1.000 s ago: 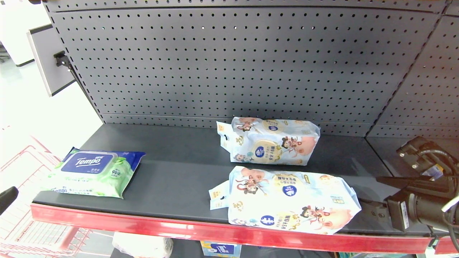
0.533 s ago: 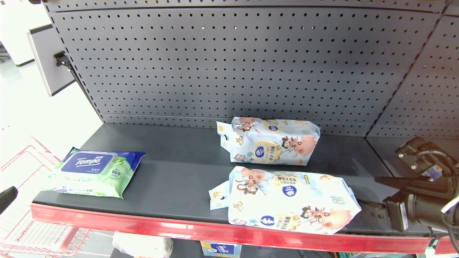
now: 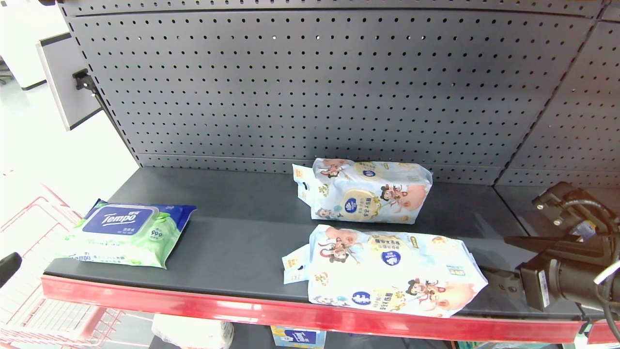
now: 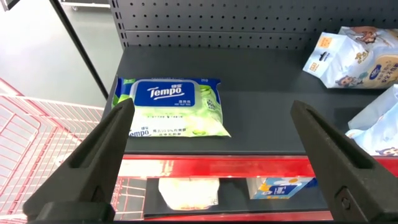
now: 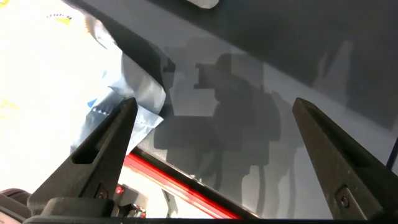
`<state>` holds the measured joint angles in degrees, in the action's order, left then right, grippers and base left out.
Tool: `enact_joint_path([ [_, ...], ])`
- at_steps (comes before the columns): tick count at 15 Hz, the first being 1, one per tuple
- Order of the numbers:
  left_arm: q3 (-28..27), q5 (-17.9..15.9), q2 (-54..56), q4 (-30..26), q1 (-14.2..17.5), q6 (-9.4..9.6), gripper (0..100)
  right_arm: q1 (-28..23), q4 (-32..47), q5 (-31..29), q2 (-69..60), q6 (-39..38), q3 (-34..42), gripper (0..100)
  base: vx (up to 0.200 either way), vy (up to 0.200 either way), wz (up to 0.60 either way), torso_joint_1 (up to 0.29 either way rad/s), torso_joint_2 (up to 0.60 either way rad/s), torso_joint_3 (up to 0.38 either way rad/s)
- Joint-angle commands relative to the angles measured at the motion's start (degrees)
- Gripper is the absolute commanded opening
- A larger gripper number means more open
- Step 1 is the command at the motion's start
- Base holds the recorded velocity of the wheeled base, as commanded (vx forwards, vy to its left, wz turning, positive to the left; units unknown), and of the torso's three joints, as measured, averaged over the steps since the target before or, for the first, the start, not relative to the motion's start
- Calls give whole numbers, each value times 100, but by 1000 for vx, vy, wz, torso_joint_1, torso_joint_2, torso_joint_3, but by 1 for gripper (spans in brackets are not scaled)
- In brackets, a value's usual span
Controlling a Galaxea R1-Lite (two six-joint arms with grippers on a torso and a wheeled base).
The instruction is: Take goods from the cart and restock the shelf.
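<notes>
Right gripper (image 3: pixel 496 256): spread wide and empty, low over the shelf (image 3: pixel 232 242), just off the right end of the near cartoon pack (image 3: pixel 392 271), with its crimped edge close by one finger. Near pack: lies flat along the red front lip, long axis running left to right and pointing straight at that claw, parallel to the far cartoon pack (image 3: pixel 365 191) behind it. Left gripper (image 4: pixel 212 104): likewise open, holding nothing, out in front of the lip, facing the green wipes pack (image 4: pixel 174 115) at the shelf's left end. Still closing in on the near pack, so probably a nudge left along the shelf next. Cart: off the left side, nearer the left arm, well apart from the right.
</notes>
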<state>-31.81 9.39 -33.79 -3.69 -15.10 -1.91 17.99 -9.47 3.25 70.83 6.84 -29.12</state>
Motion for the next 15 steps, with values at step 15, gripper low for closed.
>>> enact_joint_path([
  [15,-1,-7,4,0,-1,-2,100,134,-2,0,63,2,-6,100,0,0,0,0,0,0],
])
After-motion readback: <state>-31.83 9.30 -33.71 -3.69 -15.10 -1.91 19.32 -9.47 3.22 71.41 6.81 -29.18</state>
